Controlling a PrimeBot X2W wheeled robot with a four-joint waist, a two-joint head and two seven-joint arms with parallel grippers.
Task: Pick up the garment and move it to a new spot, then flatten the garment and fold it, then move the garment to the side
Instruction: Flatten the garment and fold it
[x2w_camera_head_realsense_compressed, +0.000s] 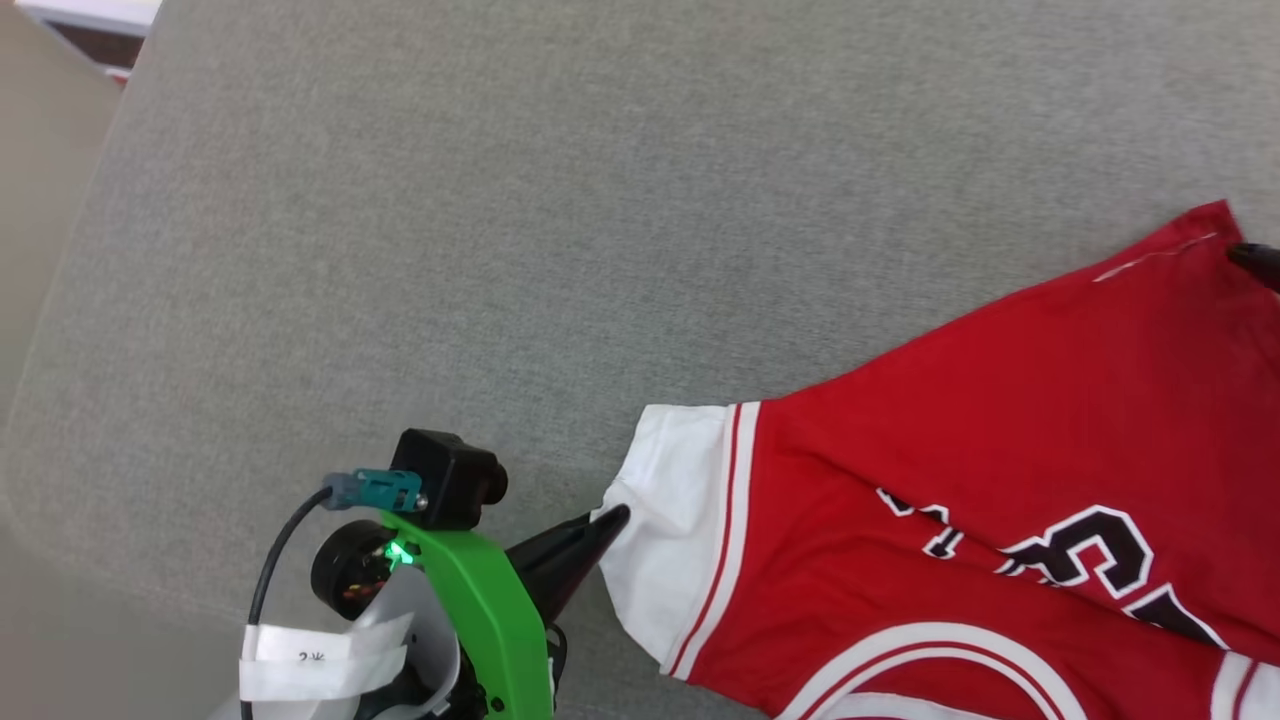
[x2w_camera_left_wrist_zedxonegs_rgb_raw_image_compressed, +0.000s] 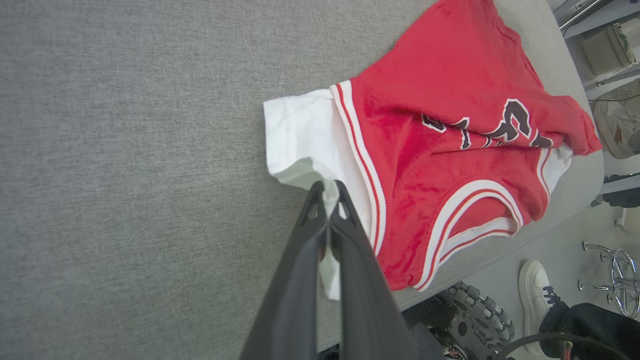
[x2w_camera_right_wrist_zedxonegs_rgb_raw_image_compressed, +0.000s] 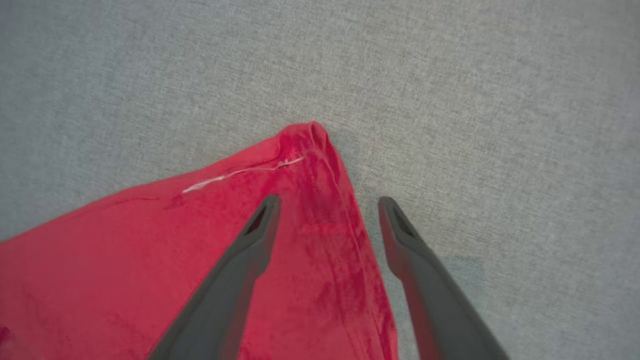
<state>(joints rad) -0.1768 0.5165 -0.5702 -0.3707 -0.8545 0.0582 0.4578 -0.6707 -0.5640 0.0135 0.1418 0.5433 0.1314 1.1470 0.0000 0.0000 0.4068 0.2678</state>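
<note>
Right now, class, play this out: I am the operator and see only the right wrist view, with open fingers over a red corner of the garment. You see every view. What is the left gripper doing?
Observer: The left gripper is shut on the garment, pinching its white sleeve.
Operator: Which side faces up?
Observer: The front. Its black lettering shows.
Operator: Is it near the table's edge?
Observer: Yes, the collar lies close to the edge of the grey table.
</note>
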